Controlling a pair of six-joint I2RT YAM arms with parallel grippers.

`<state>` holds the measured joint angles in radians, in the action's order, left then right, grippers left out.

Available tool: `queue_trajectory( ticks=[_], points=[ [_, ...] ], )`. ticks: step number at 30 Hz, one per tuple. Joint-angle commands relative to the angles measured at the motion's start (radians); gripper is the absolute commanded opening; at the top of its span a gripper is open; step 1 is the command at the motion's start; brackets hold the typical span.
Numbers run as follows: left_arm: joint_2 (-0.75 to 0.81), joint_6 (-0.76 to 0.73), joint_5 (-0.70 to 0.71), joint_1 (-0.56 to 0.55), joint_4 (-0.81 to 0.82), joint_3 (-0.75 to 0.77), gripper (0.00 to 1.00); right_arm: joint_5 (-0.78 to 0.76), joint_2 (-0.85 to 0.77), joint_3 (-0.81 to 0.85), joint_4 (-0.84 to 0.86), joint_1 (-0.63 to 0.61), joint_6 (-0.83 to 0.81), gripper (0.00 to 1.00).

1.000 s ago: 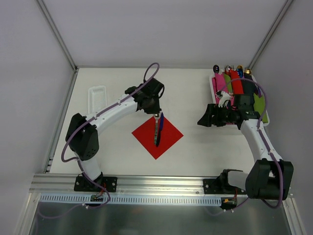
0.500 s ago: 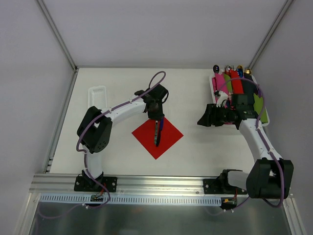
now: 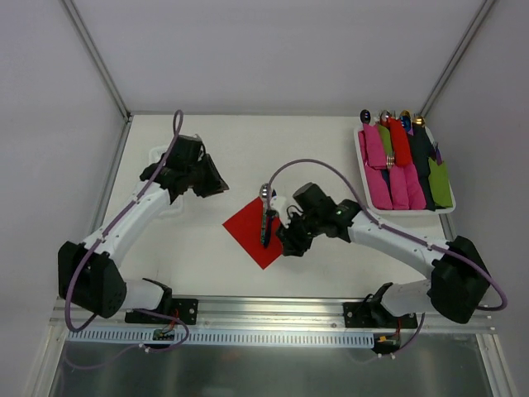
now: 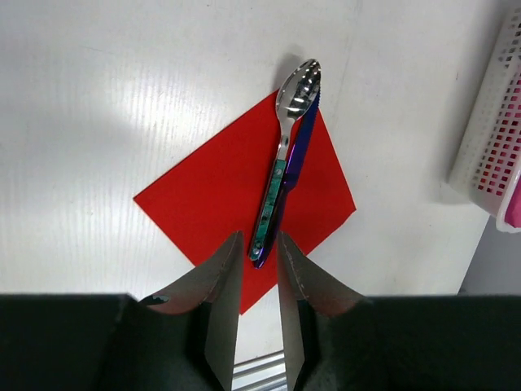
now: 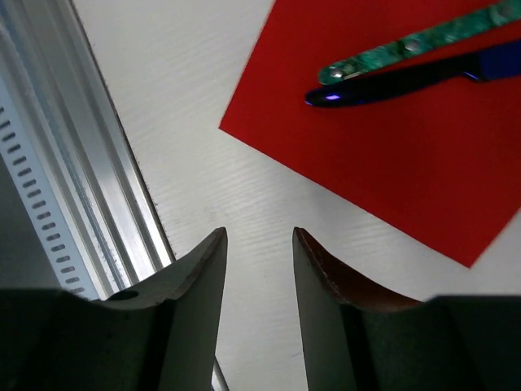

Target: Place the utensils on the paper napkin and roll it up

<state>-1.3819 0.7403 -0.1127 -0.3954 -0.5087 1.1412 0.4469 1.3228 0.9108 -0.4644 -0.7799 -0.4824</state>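
White table [image 3: 331,149] fills the scene. At ten o'clock from the paper napkin [image 3: 246,227], the left gripper [image 3: 216,187] hangs narrowly parted, empty; at four o'clock the right gripper [image 5: 258,236] gapes wider, empty. The utensils [image 4: 281,183] lie together across the napkin's middle.

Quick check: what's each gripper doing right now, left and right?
Left gripper: jaws only narrowly apart, holding nothing.
Right gripper: open, holding nothing.
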Motion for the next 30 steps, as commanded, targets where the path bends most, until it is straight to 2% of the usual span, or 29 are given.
queue_trajectory(
  ticks=[1,2,6,12,20,30],
  points=[
    [0.098,-0.018,-0.107,0.044,0.001,-0.073,0.24,-0.137,0.054,0.033,0.046,-0.125,-0.096,0.42],
    [0.112,-0.018,-0.114,0.056,0.001,-0.084,0.28,-0.152,0.068,0.033,0.053,-0.151,-0.102,0.42],
    [0.161,-0.015,-0.139,0.089,0.001,-0.123,0.34,-0.224,0.122,0.039,0.099,-0.266,-0.124,0.43],
    [0.165,-0.013,-0.148,0.092,0.001,-0.133,0.39,-0.299,0.202,0.06,0.171,-0.349,-0.15,0.43],
    [0.162,-0.027,-0.157,0.105,0.001,-0.13,0.46,-0.315,0.283,0.092,0.227,-0.386,-0.176,0.43],
    [0.19,-0.041,-0.177,0.145,-0.002,-0.152,0.48,-0.312,0.384,0.108,0.245,-0.391,-0.183,0.43]
  ],
)
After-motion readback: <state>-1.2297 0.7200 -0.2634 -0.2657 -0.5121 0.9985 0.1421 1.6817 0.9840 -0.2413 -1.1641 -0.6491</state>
